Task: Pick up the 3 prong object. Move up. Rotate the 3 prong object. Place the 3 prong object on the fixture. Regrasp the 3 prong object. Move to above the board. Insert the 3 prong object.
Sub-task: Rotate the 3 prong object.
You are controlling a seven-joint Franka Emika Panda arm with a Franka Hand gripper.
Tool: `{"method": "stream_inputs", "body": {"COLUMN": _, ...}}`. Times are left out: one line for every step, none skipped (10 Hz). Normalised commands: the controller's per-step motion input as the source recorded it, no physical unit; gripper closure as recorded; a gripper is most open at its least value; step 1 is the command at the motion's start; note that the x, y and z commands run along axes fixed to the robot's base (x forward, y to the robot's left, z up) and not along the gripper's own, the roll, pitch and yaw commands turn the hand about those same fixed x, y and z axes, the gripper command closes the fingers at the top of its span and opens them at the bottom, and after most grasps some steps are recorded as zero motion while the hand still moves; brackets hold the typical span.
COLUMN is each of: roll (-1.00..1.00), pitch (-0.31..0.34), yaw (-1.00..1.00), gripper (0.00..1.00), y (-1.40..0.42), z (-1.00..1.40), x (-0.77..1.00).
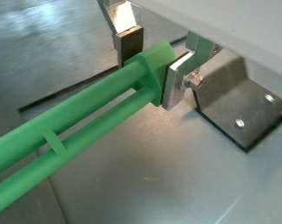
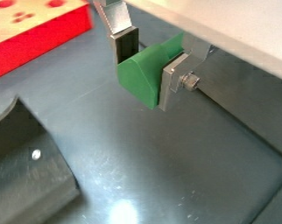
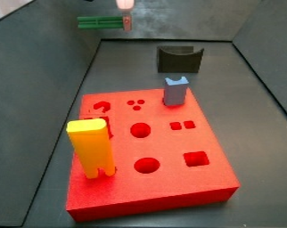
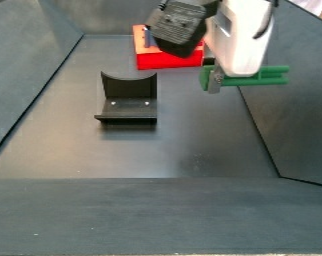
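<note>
no readable text, labels, brands or numbers on any surface; no signs either

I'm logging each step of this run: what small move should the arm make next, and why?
Probably carry the 3 prong object toward the fixture and lower it. The gripper is shut on one end of the green bar, which lies horizontal and lifted off the floor in a side view. The fixture's notch looks empty, and the board comes later.

The gripper is cut by the frame's upper edge in a side view; the arm hides most of the board; the 3 prong object's prong tips run out of frame.
</note>
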Motion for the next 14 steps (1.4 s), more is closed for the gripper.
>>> {"method": "stream_inputs", "body": {"roll": -0.01, "pitch": -0.009, "yaw": -1.00, "gripper": 1.00, "y": 0.03, "z": -0.03, "x": 0.03}}
{"method": "stream_inputs", "body": {"roll": -0.01, "pitch": -0.010, "yaw": -1.00, "gripper": 1.00, "y": 0.03, "z": -0.03, "x": 0.03}}
{"method": "stream_inputs", "body": {"roll": -0.01, "pitch": -0.010, "yaw": -1.00, "gripper": 1.00, "y": 0.03, "z": -0.03, "x": 0.03}}
{"method": "stream_inputs", "body": {"roll": -0.01, "pitch": -0.011, "yaw": -1.00, "gripper": 1.00, "y": 0.03, "z": -0.03, "x": 0.03}}
{"method": "stream_inputs", "body": {"roll": -0.01, "pitch": -0.011, "yaw": -1.00, "gripper": 1.00, "y": 0.03, "z": -0.03, "x": 0.03}}
{"method": "stream_inputs", "body": {"roll": -0.01, "pitch": -0.012, "yaw": -1.00, "gripper": 1.00, "y": 0.03, "z": -0.03, "x": 0.03}}
{"method": "stream_inputs", "body": {"roll": -0.01, "pitch": -0.012, "yaw": -1.00, "gripper": 1.00, "y": 0.03, "z": -0.03, "x": 0.03}}
{"method": "stream_inputs", "body": {"roll": -0.01, "pitch": -0.013, "yaw": -1.00, "gripper": 1.00, "y": 0.03, "z": -0.03, "x": 0.03}}
{"method": "stream_inputs", "body": {"roll": -0.01, "pitch": -0.014, "yaw": -1.00, "gripper": 1.00, "y": 0.03, "z": -0.03, "x": 0.03}}
{"method": "stream_inputs", "body": {"roll": -0.01, "pitch": -0.015, "yaw": -1.00, "gripper": 1.00, "y": 0.03, "z": -0.03, "x": 0.03}}
{"method": "stream_inputs", "body": {"roll": -0.01, "pitch": -0.015, "yaw": -1.00, "gripper": 1.00, "y": 0.03, "z": -0.03, "x": 0.03}}
{"method": "stream_inputs", "body": {"roll": -0.02, "pitch": -0.017, "yaw": -1.00, "gripper": 1.00, "y": 0.03, "z": -0.03, "x": 0.03}}
{"method": "stream_inputs", "body": {"roll": -0.02, "pitch": -0.018, "yaw": -1.00, "gripper": 1.00, "y": 0.03, "z": -0.03, "x": 0.03}}
{"method": "stream_inputs", "body": {"roll": -0.02, "pitch": -0.019, "yaw": -1.00, "gripper": 1.00, "y": 0.03, "z": -0.03, "x": 0.03}}
